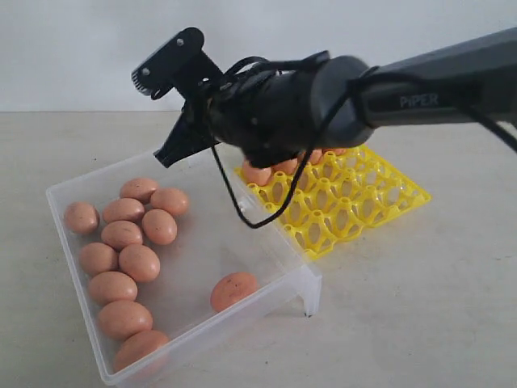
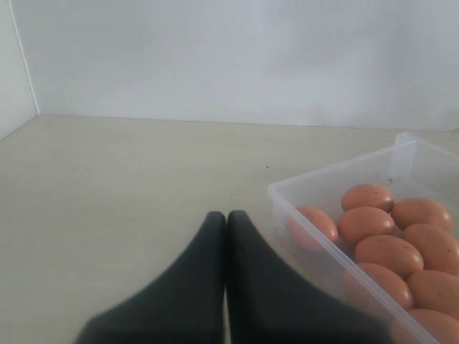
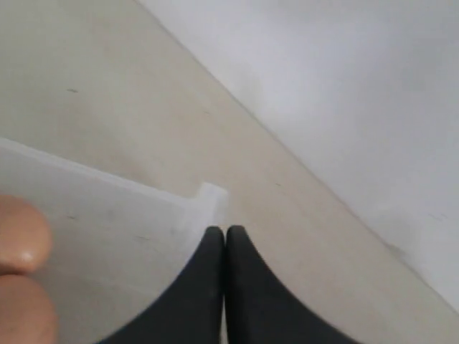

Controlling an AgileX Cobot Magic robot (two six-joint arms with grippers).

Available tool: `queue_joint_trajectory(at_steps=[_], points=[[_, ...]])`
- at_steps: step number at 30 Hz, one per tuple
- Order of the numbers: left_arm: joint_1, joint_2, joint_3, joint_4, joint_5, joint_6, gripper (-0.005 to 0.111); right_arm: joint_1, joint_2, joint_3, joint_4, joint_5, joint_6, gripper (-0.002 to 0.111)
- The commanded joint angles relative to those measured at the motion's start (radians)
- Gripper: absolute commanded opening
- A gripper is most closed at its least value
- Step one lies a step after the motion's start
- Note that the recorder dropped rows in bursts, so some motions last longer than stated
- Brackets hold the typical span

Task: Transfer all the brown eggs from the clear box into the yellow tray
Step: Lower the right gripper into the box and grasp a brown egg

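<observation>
**Empty claw above the box, next egg to fetch**

The left gripper (image 2: pixel 226 218) is clenched on nothing over the table (image 2: pixel 129 186), just beside the clear box (image 1: pixel 210 234). Most of the brown eggs (image 1: pixel 139 263) lie in that box. The right gripper (image 1: pixel 166 153), pinched shut and empty, hovers over the box's far edge. The yellow tray (image 1: pixel 363 202) holds only a few eggs. This looks like the reach step: the jaws must part, then descend around an egg.

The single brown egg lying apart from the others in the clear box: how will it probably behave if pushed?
The lone egg will probably roll: it is oval and lies on its side on the smooth floor of the clear box, no neighbour touching it. Its rounded shape may slip out of a grip. The shell is likely fragile, so squeeze gently.
</observation>
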Motion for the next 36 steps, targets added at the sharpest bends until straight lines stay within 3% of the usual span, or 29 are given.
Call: queue_joint_trajectory(at_steps=[1, 3, 4, 6, 8, 11, 18, 21, 25, 27, 36], points=[[-0.003, -0.003, -0.004, -0.005, 0.000, 0.001, -0.004, 0.111, -0.030, -0.016, 0.389, 0.204, -0.405, 0.000], [-0.003, -0.003, -0.004, -0.005, 0.000, 0.001, -0.004, 0.144, -0.043, -0.053, 0.809, 0.133, -0.868, 0.000], [-0.003, -0.003, -0.004, -0.005, 0.000, 0.001, -0.004, 0.158, -0.049, -0.092, 1.109, 0.163, -1.149, 0.000], [-0.003, -0.003, -0.004, -0.005, 0.000, 0.001, -0.004, 0.158, -0.041, -0.217, 1.663, 0.395, -1.579, 0.000], [-0.003, -0.003, -0.004, -0.005, 0.000, 0.001, -0.004, 0.142, 0.000, -0.352, 1.935, 0.677, -1.730, 0.000], [-0.003, -0.003, -0.004, -0.005, 0.000, 0.001, -0.004, 0.135, 0.074, -0.503, 1.914, 0.855, -1.694, 0.000], [-0.003, -0.003, -0.004, -0.005, 0.000, 0.001, -0.004, 0.135, 0.181, -0.632, 1.810, 0.895, -1.643, 0.004], [-0.003, -0.003, -0.004, -0.005, 0.000, 0.001, -0.004, 0.135, 0.206, -0.632, 1.792, 0.879, -1.643, 0.021], [-0.003, -0.003, -0.004, -0.005, 0.000, 0.001, -0.004, 0.135, 0.247, -0.632, 1.762, 0.805, -1.643, 0.052], [-0.003, -0.003, -0.004, -0.005, 0.000, 0.001, -0.004, 0.135, 0.266, -0.632, 1.714, 0.765, -1.608, 0.060], [-0.003, -0.003, -0.004, -0.005, 0.000, 0.001, -0.004, 0.135, 0.318, -0.632, 1.637, 0.716, -1.525, 0.057]])
